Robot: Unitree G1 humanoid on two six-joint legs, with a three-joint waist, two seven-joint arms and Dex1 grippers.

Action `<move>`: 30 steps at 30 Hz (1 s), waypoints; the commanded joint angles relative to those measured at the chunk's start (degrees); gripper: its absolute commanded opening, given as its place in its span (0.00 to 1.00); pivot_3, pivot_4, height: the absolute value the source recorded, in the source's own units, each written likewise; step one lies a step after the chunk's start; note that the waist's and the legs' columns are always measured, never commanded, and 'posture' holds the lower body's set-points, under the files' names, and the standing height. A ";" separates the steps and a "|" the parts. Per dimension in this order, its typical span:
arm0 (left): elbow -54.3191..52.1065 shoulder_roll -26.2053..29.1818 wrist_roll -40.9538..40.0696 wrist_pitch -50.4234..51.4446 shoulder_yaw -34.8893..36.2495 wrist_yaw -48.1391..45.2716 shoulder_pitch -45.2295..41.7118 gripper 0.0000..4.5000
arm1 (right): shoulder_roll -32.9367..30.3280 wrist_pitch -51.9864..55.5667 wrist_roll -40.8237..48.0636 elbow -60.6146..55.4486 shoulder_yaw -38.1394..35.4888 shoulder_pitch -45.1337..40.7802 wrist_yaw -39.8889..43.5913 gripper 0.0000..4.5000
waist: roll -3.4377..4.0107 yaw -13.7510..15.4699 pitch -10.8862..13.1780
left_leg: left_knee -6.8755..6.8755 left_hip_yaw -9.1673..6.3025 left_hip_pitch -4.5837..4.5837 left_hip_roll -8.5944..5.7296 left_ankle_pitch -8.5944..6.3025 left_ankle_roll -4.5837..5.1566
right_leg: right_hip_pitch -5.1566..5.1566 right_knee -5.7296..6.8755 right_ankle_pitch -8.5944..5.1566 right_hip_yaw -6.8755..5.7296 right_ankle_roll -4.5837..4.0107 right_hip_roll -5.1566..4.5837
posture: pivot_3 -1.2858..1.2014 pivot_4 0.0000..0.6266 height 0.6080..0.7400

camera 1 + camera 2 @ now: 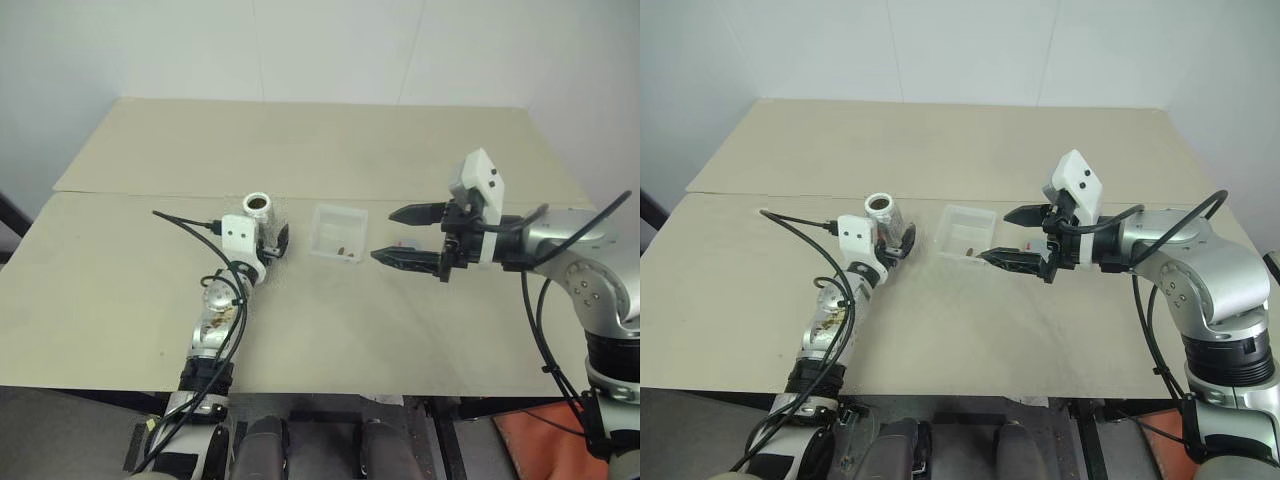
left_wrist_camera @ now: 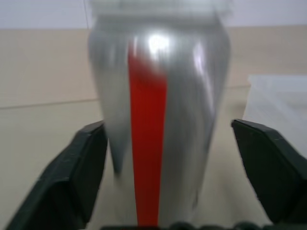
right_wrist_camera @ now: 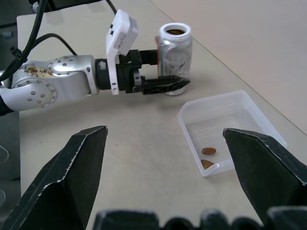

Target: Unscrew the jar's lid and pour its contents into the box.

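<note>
The jar (image 3: 175,52) stands upright on the table with its mouth uncovered, and something brown shows inside the opening. A red stripe runs down the jar's side (image 2: 146,143). My left gripper (image 1: 268,235) is open with a finger on each side of the jar. One finger lies close against the jar and the other stands apart from it. To the jar's right sits the box (image 1: 338,211), with two of the brown contents (image 3: 208,151) on its floor. My right gripper (image 1: 383,235) hovers open and empty just right of the box. The lid is on the table below my right gripper.
The tan table (image 1: 330,150) stretches back to a white wall, with a seam running across it behind the jar. A black cable (image 1: 185,222) loops off my left wrist over the table. The table's front edge is close to me.
</note>
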 commanded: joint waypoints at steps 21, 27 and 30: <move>-36.34 36.77 -23.35 18.45 9.95 -40.60 16.35 0.99 | -3.00 -4.18 -1.66 0.42 -1.23 1.73 2.61 1.00 | 0.03 -0.91 -0.01 | -0.12 0.01 0.21 0.14 0.00 0.00 | 0.06 -0.06 0.01 0.06 -0.04 0.03 | 0.52 0.24 1.00; -32.27 49.02 -34.49 22.91 18.16 -56.31 13.00 0.99 | -4.86 -7.20 -1.99 0.25 -1.97 3.12 5.04 1.00 | 0.04 -1.05 -0.01 | -0.16 0.22 0.24 0.15 0.00 0.00 | 0.08 -0.16 0.00 0.05 -0.04 0.05 | 0.52 0.24 1.00; -30.37 51.63 -37.32 24.95 19.63 -58.65 10.16 0.99 | -5.69 -8.45 -2.02 0.29 -2.39 3.73 5.90 1.00 | 0.04 -1.07 0.00 | -0.19 0.34 0.24 0.17 0.00 0.00 | 0.06 -0.17 0.00 0.05 -0.04 0.06 | 0.52 0.24 1.00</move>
